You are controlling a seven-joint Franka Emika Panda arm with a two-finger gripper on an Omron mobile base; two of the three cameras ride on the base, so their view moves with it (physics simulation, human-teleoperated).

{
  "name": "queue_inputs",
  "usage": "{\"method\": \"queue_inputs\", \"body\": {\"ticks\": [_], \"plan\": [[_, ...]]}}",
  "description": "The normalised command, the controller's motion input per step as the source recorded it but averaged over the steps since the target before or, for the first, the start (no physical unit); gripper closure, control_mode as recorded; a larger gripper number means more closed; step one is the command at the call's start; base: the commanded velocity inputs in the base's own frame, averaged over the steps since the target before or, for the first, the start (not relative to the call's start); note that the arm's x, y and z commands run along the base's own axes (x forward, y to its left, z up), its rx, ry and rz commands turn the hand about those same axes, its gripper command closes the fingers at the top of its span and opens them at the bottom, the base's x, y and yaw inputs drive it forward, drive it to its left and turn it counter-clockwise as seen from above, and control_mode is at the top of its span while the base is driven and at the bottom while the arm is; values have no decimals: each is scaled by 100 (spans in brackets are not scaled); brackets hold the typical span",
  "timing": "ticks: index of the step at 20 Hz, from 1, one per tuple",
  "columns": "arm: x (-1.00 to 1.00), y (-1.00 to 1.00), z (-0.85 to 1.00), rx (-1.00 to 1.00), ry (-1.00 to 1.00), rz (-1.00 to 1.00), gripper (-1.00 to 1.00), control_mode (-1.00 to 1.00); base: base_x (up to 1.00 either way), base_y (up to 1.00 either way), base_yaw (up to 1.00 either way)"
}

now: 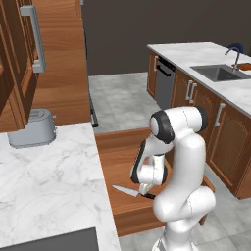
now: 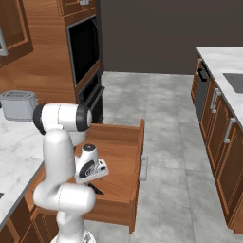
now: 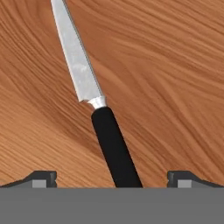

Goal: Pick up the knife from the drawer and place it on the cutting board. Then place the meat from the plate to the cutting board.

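The gripper (image 3: 111,177), jaws spread wide and holding nothing, hangs low inside the open drawer (image 1: 122,147), straddling the black handle of the knife (image 3: 94,103). The knife lies flat on the drawer floor, blade pointing left toward the counter (image 1: 49,171). Step in hand: first pickup. The next move probably calls for lowering and closing on the handle.

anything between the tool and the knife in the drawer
Nothing visible. The knife lies flat on the bare wood of the open drawer, its black handle running between the tool's two spread tips, with no other object beside it.
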Motion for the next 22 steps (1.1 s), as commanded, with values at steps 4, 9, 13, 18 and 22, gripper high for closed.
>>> {"method": "queue_inputs", "body": {"ticks": [4, 9, 13, 18, 22], "plan": [[37, 0, -24, 0, 0, 1, -100, -100, 0, 0, 0], [22, 1, -22, 0, 0, 1, -100, -100, 0, 0, 0], [0, 7, -14, 0, 0, 1, -100, -100, 0, 0, 0], [0, 10, -3, 0, 0, 0, -100, -100, 0, 0, 0], [0, 12, -1, 0, 1, 0, -100, -100, 0, 0, 0]]}}
